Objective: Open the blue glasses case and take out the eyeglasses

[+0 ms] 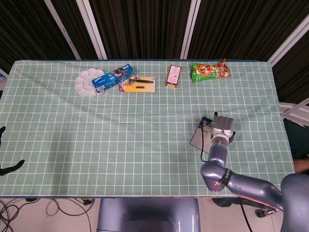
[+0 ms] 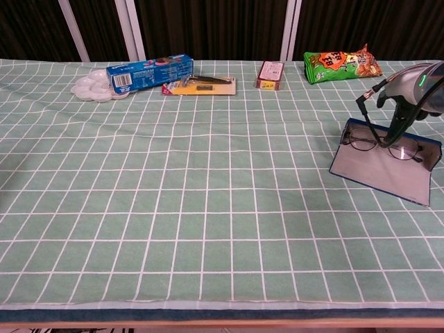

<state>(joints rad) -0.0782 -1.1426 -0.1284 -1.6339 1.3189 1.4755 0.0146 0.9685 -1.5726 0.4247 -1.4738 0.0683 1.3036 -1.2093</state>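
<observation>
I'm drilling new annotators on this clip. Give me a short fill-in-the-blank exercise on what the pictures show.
1. The blue glasses case lies ___, its lid flat on the cloth.
2. The eyeglasses rest ___ the case.
3. The ___ hand hangs above the eyeglasses.
4. The green snack bag lies at the table's ___ edge.

Missing words: open; in; right; far

My right arm reaches up from the near right edge of the table, forearm angled toward the middle, wrist bent down. My right hand (image 1: 222, 126) hangs with its fingers (image 2: 397, 129) pointing downward; whether they grip anything I cannot tell. My left hand (image 1: 7, 166) barely shows at the left edge.
</observation>
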